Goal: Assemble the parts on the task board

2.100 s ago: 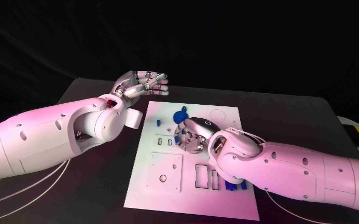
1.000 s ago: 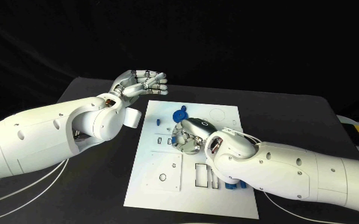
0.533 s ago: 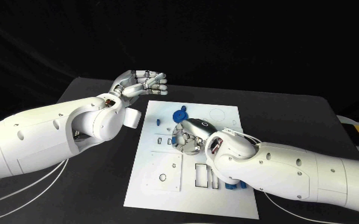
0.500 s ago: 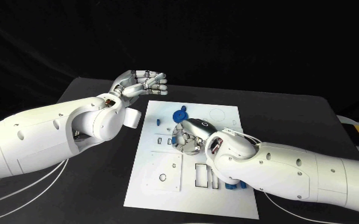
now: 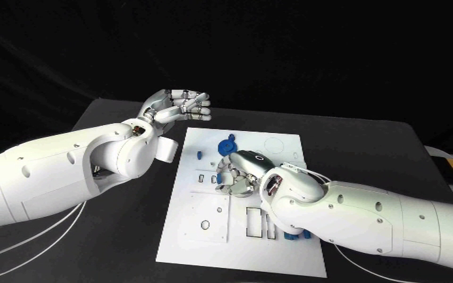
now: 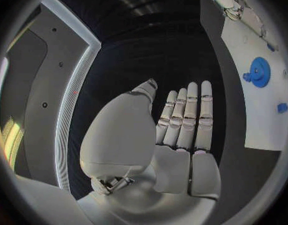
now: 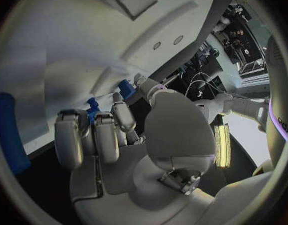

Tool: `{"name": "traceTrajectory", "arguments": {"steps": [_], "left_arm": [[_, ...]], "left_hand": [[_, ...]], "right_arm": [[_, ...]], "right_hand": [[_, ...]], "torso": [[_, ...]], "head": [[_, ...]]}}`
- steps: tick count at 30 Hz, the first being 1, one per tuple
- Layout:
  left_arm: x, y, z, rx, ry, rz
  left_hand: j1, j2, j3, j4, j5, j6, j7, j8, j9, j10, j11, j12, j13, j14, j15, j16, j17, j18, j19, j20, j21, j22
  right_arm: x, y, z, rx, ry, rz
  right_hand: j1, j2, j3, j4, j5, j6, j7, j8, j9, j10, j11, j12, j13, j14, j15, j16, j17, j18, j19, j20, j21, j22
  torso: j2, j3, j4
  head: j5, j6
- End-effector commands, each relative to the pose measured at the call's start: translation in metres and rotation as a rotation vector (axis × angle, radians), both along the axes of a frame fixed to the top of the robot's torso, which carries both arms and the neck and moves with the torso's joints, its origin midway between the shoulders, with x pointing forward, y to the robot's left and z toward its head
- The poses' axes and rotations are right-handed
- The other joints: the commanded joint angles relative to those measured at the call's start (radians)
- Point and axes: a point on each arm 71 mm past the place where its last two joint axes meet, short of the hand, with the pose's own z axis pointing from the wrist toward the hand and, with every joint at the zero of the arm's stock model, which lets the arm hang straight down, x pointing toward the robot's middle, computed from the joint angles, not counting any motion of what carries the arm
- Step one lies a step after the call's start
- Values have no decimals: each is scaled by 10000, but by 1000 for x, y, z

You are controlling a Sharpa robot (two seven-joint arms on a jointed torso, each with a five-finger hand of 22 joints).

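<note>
The right hand (image 5: 241, 173) hovers curled over the middle of the task board (image 5: 209, 230), fingers closed around a small blue part (image 7: 92, 108); the left hand (image 5: 175, 106) hovers empty off the board's far left corner, fingers straight and together; a blue gear (image 5: 226, 145) sits near the board's far edge; more blue parts (image 5: 294, 234) lie by its right edge, half hidden by the right arm.

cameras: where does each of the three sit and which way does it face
Head view: on the robot's head, looking down at the task board; both white arms, the left hand beyond the board and the right hand over it.
Left wrist view: behind the left hand, looking past its straight fingers to the board's edge.
Right wrist view: behind the right hand, close over the board.
Shared: the blue gear shows in the head and left wrist views.
</note>
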Motion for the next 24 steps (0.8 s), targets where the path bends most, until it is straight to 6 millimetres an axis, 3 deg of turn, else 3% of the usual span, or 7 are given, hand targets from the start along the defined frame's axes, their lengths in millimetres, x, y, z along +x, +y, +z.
{"name": "traceTrajectory", "arguments": {"steps": [1,8,13,15,16,18,24], "left_arm": [[0,-2,-1,229,83,-351],[2,-1,-8,1608,444,-879],[3,-2,-19,3409,1024,-1618],[3,-4,-23,4251,1235,-1965],[3,-5,-25,4693,1326,-2131],[2,-7,-30,5780,1513,-2485],[0,-14,-41,8742,2063,-3252]], "left_hand": [[34,-59,-12,16,-25,-21,22,-9,1,96,-23,-38,-1,-73,18,-32,28,125,-30,-1,84,-6],[-713,-99,-503,29,-34,144,-206,106,58,922,-327,239,156,1018,-372,731,597,145,963,-406,941,356],[-1339,115,-751,59,-17,777,-637,525,388,2197,-857,1211,796,3109,-1094,3477,2450,94,2346,-1196,2924,1417],[-1463,166,-835,88,14,787,-770,786,632,2303,-1056,2053,1478,3698,-1296,6170,4832,102,2459,-1405,4181,2210],[-1637,240,-929,51,24,717,-848,1158,923,2104,-1144,2927,2192,4006,-1334,8117,6867,13,2454,-1501,5415,3364],[-1876,309,-1096,64,12,373,-927,2072,1571,1404,-1267,4978,3794,4430,-1399,9822,8760,-223,2657,-1506,7512,5835],[-2300,532,-1331,91,8,20,-1315,3918,2914,1352,-1580,8700,6828,4988,-1713,10665,9833,-655,3762,-1708,9572,8884]], "right_arm": [[-2,-4,7,796,-539,-17],[-5,-30,27,2364,-1054,-185],[1,-61,48,3590,-664,-434],[6,-75,55,3984,-291,-768],[8,-81,58,4154,-102,-951],[13,-97,65,4466,240,-1370],[28,-134,80,4790,626,-2321]], "right_hand": [[40,-46,-350,133,-24,-212,49,-131,-54,-7,49,8,59,797,126,-25,1498,-42,180,105,-32,1708],[391,207,-1337,519,166,-254,97,-184,-80,-48,100,45,49,796,183,-23,1504,-53,222,174,0,1758],[824,581,-1270,544,348,-33,39,-81,-50,-99,48,-1,-22,770,143,-57,1399,-9,119,151,-146,1653],[898,633,-1244,567,651,27,21,-54,-47,-129,28,-33,-59,756,123,-78,1344,5,83,131,-197,1618],[904,640,-1242,575,693,40,16,-47,-45,-138,24,-42,-71,753,119,-84,1329,6,80,128,-203,1615],[915,649,-1239,591,768,81,4,-24,-39,-138,14,-44,-73,755,110,-83,1338,11,69,120,-220,1604],[919,660,-1235,601,802,98,-1,-14,-37,-137,8,-45,-74,759,106,-77,1357,4,85,116,-201,1622]], "torso": [[-16,7,13],[-68,12,-25],[-155,40,-55],[-187,51,-61],[-206,59,-67],[-262,77,-82],[-392,157,-69]], "head": [[2,-8],[50,9],[81,-21],[71,-29],[71,-33],[101,-71],[106,-155]]}}
